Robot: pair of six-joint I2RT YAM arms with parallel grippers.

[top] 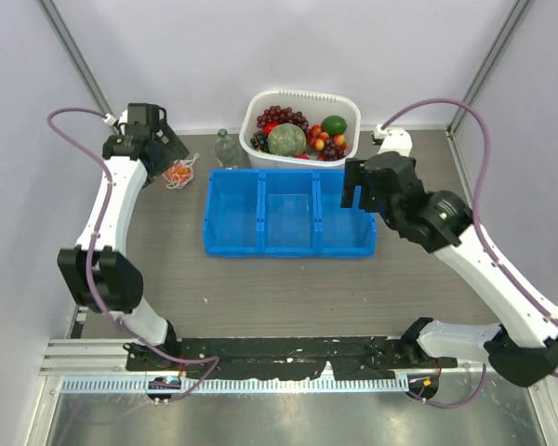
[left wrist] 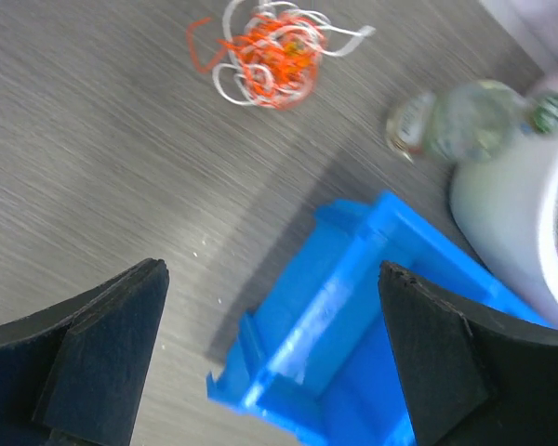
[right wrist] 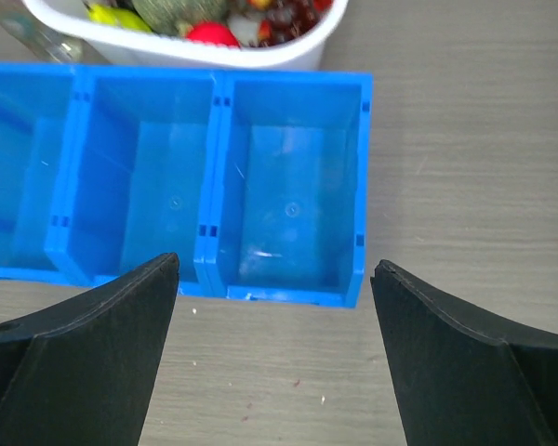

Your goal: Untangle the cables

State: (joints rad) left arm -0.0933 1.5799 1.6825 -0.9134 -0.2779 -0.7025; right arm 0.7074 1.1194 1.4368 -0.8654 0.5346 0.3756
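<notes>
Fingers [left wrist: 102,353] of the left gripper [left wrist: 272,279] stand spread wide with nothing between them, hanging above the far left part of the grey table [top: 288,288]. Just beyond them lie the cables [left wrist: 270,51] — one small knotted clump of orange, red and white cords, flat on the table, touched by neither gripper. Right of the clump a clear bottle [left wrist: 465,121] sits just beside the white basket [top: 302,96]; whether the two touch I cannot tell. A blue bin [right wrist: 363,186] with three compartments in a row lies across the middle of the table, its far wall close to the basket, which holds fruit [top: 286,139] — dark grapes, a green melon and smaller red and orange pieces. Over the bin's right end hovers the right gripper [right wrist: 276,269], its fingers [right wrist: 465,362] likewise wide apart and holding nothing, the rightmost compartment showing between them.
</notes>
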